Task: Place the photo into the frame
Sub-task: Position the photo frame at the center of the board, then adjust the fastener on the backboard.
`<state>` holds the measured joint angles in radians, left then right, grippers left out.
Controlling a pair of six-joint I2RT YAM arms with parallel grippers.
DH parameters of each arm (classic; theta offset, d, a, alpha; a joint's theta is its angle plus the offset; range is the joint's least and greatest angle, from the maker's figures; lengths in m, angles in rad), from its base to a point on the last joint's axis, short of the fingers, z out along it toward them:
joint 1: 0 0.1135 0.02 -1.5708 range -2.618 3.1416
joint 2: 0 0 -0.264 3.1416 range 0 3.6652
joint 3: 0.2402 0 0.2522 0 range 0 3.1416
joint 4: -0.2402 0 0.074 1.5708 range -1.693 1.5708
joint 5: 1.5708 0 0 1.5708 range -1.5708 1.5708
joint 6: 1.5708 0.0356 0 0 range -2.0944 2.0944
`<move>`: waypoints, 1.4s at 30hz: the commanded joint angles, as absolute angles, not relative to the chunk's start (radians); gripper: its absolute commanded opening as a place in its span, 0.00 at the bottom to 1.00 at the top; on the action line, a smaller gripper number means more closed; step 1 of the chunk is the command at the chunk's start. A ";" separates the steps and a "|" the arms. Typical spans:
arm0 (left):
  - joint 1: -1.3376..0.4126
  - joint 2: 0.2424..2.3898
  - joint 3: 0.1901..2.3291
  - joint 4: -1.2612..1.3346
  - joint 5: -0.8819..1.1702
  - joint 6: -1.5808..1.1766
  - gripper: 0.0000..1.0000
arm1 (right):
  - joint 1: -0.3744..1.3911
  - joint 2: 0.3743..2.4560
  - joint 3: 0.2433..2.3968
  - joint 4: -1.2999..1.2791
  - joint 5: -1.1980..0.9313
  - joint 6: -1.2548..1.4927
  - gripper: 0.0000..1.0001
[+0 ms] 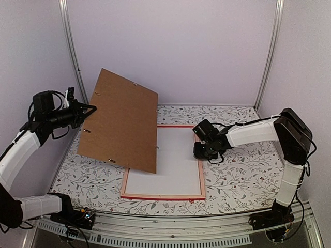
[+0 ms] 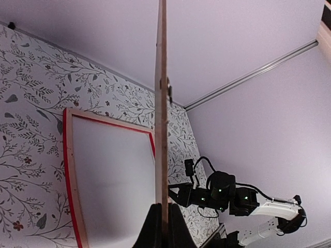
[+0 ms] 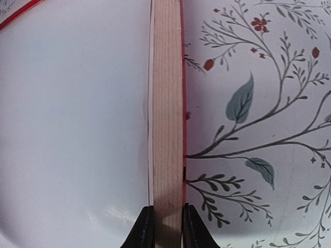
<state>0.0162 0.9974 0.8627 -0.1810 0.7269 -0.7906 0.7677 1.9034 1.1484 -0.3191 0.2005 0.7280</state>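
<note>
The frame (image 1: pixel 163 197) lies flat on the table with its pale wood back up and red showing at its edges. A plain white sheet (image 1: pixel 165 165) fills its opening. The photo's printed face is hidden. My right gripper (image 1: pixel 198 151) is at the frame's right rail; in the right wrist view the gripper (image 3: pixel 166 209) is shut on the wooden rail (image 3: pixel 166 103), one finger on each side. My left gripper (image 1: pixel 92 109) holds the brown backing board (image 1: pixel 121 121) by its left edge, raised and tilted above the frame's left half. The left wrist view shows the board edge-on (image 2: pixel 161 103) between the shut fingers (image 2: pixel 155 227).
A floral-patterned cover (image 1: pixel 238 175) lies over the table. Pale walls close in the back and both sides, with metal posts (image 1: pixel 70 46) at the back corners. A metal rail (image 1: pixel 170 235) runs along the near edge by the arm bases.
</note>
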 commanded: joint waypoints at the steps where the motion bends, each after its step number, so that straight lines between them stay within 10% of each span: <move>1: -0.097 0.988 0.838 -0.023 0.666 -0.869 0.00 | 0.743 1.846 1.065 -0.374 0.249 0.784 0.18; 7: -0.225 1.023 0.785 0.110 0.604 -0.942 0.00 | 0.732 1.811 1.056 -0.372 0.243 0.779 0.25; 15: -0.334 1.100 0.708 0.296 0.554 -1.049 0.00 | 0.685 1.697 1.067 -0.370 0.156 0.681 0.58; 42: -0.491 1.369 0.617 0.673 0.449 -1.173 0.00 | 0.667 1.532 0.952 -0.213 -0.324 0.486 0.75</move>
